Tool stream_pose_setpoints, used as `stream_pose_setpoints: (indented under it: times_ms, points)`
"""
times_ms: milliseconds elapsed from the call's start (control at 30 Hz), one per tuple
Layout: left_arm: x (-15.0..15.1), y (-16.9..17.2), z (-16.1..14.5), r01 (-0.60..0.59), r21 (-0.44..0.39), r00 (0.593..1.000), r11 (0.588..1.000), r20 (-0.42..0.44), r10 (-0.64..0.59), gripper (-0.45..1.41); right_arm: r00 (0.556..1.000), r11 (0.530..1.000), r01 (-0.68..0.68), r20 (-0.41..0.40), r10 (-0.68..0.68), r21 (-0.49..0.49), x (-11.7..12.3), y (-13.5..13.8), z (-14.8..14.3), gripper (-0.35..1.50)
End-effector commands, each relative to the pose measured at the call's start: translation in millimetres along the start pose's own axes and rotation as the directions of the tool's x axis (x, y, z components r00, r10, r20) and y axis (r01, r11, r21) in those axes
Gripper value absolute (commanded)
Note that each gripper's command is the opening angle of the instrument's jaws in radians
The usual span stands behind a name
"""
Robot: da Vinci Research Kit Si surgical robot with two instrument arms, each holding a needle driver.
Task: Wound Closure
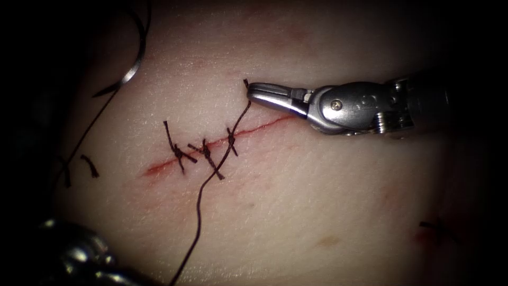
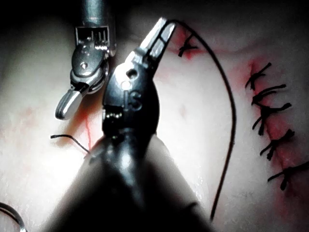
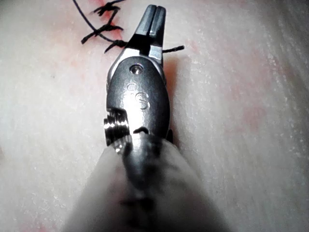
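Observation:
The tissue [image 1: 328,196] has a red cut [image 1: 267,125] running slantwise, with three dark stitches [image 1: 205,155] on its left part. My right tool [image 1: 253,92] lies just above the cut, jaws shut but not holding the thread's short end above the third knot [image 1: 231,136]. In the right wrist view the thread passes under the tool. The long thread [image 1: 199,204] runs down off the lower edge. My left tool's body [image 1: 79,254] sits low on the left; its jaws [image 2: 164,26] are shut on the thread [image 2: 231,116]. The curved needle [image 1: 135,53] lies free at the upper left, outside the tissue.
Short cut ends of thread [image 1: 90,166] lie left of the cut, and another dark piece [image 1: 434,226] lies at the lower right. A row of several finished stitches [image 2: 270,116] runs beside the left tool. The right tool [image 2: 66,107] is in the left wrist view too.

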Motion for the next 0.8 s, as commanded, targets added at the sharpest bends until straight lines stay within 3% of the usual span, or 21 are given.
stream_pose_setpoints:
  times_ms: [33,433,800]
  points:
    - [-0.7,-0.5,0.5,0.001,-0.012,1.000,1.000,0.000,-0.001,-0.45,1.000,1.000,-0.016,-0.014,0.016,-0.004,-1.0,-1.1,1.0,-0.35]
    - [-3.1,-3.9,1.1,-0.034,-0.060,0.996,0.998,0.075,0.038,-0.45,0.998,0.999,-0.038,-0.039,0.039,0.027,-1.3,-3.8,2.2,-0.35]
    - [-4.0,-7.3,-0.9,-0.107,-0.021,0.990,0.994,0.085,0.108,-0.45,0.989,0.993,-0.063,-0.129,0.076,0.102,-1.8,-4.6,2.5,-0.35]
